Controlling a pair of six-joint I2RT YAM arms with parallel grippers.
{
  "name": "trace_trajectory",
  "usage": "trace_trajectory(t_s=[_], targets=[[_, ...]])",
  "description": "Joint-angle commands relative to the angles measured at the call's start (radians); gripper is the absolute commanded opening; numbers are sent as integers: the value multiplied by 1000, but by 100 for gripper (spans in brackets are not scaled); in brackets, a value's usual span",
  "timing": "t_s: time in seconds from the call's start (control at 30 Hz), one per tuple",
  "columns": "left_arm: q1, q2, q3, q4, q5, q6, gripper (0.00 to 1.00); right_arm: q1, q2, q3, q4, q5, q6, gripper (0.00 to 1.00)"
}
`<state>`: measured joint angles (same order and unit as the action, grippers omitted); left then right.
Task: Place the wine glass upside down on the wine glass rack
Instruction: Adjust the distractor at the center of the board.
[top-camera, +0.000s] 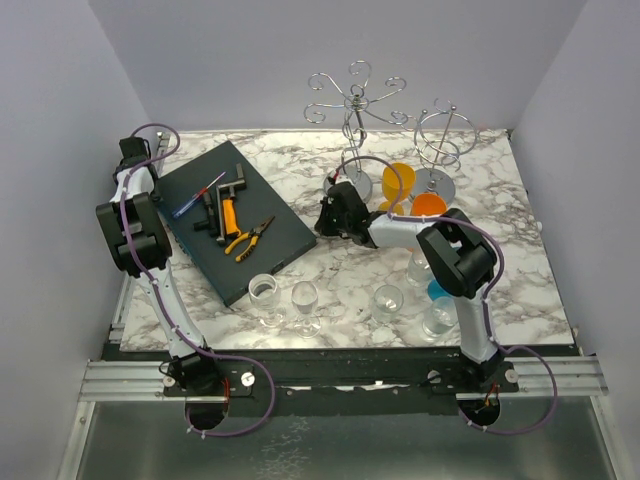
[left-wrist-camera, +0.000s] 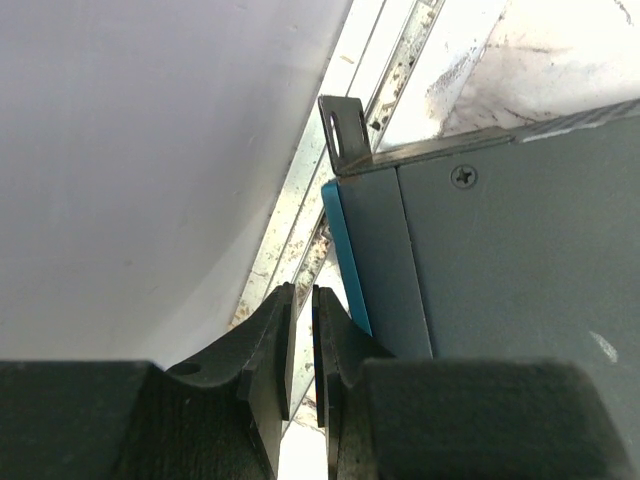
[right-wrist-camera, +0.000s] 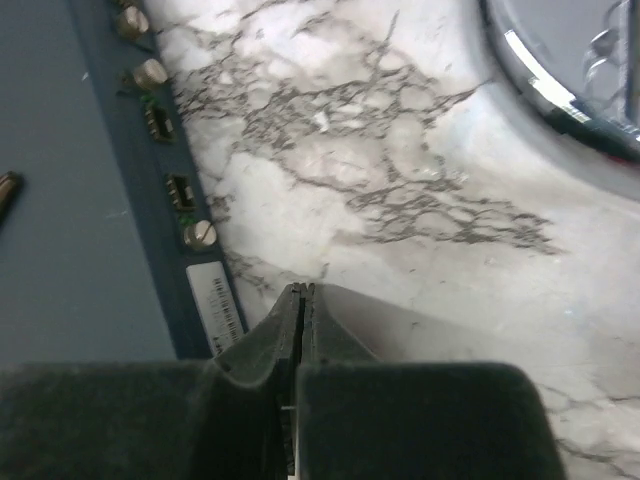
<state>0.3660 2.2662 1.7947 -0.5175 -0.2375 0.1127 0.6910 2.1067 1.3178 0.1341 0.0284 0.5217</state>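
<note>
The right gripper (right-wrist-camera: 300, 292) is seen shut and empty, low over the counter (top-camera: 300, 180) beside the wine glass rack (top-camera: 355, 100) towards the far edge. By judgement, its jaws should be opened wide and the stem gripped low, so that inverting is controlled. Nothing is held by the left gripper (left-wrist-camera: 302, 300), which is parted only by a slit. The wine glass (top-camera: 305, 297), clear and stemmed, is stood upright by the near edge.

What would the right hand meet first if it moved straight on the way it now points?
Probably the bare marble tabletop, just beside the dark box; the shut right hand points past its edge, though depth is unclear.
</note>
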Motion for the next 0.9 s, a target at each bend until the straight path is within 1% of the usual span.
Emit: trace_trajectory(t_s=[0.0,0.13,0.2,0.27,0.43,0.7,0.87], targets=[[-90,9,-63,-47,262,-43,21,33,21,-57,33,-116,17,0],[-91,-8,-94,-45,276,-52,21,34,8,-103,80,-279,21,0],[-91,-11,-104,-44,282,-60,21,34,15,-101,76,-364,21,0],[-91,-4,-102,-44,289,-67,21,38,23,-110,97,-422,24,0],[-109,33,-33,-47,272,-73,21,95,70,-72,89,-454,21,0],[-135,139,174,-108,251,-91,20,180,164,31,63,-472,38,0],[-137,198,267,-134,248,-99,20,221,208,83,32,-481,25,0]])
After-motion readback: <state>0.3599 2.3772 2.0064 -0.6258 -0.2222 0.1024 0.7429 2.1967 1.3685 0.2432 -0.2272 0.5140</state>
